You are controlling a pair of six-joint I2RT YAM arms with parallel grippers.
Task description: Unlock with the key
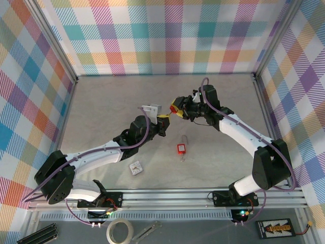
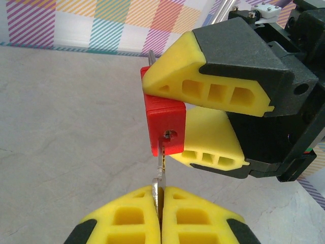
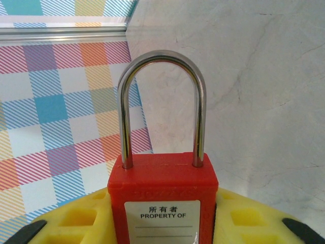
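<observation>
My right gripper [image 1: 179,109] is shut on a red padlock [image 1: 175,107], held in the air above the middle of the table. In the right wrist view the padlock [image 3: 162,203] stands between the yellow pads, label toward the camera. Its steel shackle [image 3: 162,56] sits in both holes of the body. My left gripper [image 2: 161,192] is shut on the bow of a metal key [image 2: 162,165]. The key's blade tip is just beside the keyhole on the padlock's underside [image 2: 165,124]. All of the blade is still outside the lock.
A second red padlock [image 1: 181,149] lies on the table [image 1: 101,112] below the two grippers. A small white square piece [image 1: 135,168] lies near the left arm. Plaid walls close in the back and both sides. A tape roll [image 1: 120,232] lies below the front rail.
</observation>
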